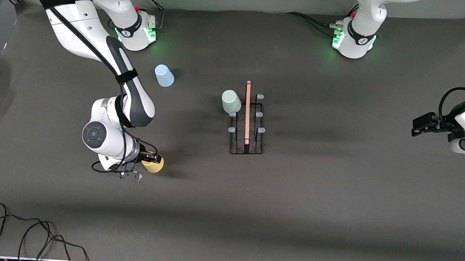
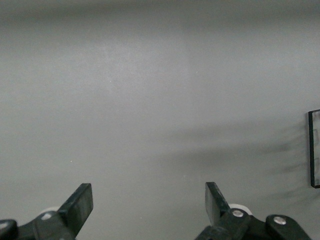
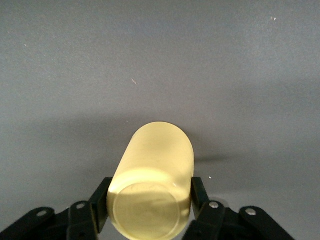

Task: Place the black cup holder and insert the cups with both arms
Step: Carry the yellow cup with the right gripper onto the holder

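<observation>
The yellow cup (image 1: 153, 165) is clamped in the right gripper (image 1: 150, 158) on the table (image 1: 333, 201), nearer the front camera than the black cup holder (image 1: 248, 123), where the grey-green cup (image 1: 231, 101) is seated. The left gripper (image 1: 422, 126), fingers apart, is held waiting.

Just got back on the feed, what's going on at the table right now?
The right gripper has its fingers closed on the yellow cup, low at the table toward the right arm's end. The black cup holder stands mid-table with the grey-green cup already on one of its pegs. The light blue cup sits loose on the table, farther from the front camera than the yellow one. The left gripper waits open over bare table at the left arm's end.
</observation>
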`<act>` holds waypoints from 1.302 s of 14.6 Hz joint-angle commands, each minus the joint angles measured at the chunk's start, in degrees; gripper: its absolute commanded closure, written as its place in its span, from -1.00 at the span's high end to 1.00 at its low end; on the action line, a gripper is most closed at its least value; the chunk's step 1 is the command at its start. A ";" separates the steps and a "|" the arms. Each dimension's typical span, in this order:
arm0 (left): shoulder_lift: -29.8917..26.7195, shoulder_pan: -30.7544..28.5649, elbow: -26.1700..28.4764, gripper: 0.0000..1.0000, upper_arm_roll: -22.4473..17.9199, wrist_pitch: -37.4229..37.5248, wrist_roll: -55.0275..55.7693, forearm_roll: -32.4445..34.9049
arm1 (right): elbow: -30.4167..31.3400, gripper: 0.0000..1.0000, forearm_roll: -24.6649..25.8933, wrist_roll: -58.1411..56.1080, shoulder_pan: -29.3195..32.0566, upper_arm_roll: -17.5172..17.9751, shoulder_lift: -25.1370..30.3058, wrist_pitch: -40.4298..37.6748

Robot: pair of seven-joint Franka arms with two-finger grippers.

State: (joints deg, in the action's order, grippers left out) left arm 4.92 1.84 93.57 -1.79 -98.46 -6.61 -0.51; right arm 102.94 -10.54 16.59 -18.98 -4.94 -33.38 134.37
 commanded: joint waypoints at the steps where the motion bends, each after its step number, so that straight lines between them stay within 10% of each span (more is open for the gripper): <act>1: -0.44 0.62 0.38 0.99 -0.23 -0.16 1.16 1.04 | -0.99 -1.00 0.61 -0.07 -0.26 0.28 1.90 -1.29; 8: -0.44 0.71 0.38 0.99 -0.23 0.19 0.98 1.04 | -5.73 -1.00 0.00 7.30 -4.03 0.81 13.77 -25.37; 19: -0.87 0.97 -1.55 0.99 2.14 2.65 3.27 1.04 | -18.91 -1.00 -0.27 36.82 -20.65 0.89 8.78 -25.06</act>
State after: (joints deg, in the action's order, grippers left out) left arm 4.60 2.31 92.97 0.59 -97.65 -4.44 -0.51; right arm 87.94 -10.67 49.41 -38.17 -3.52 -21.02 108.11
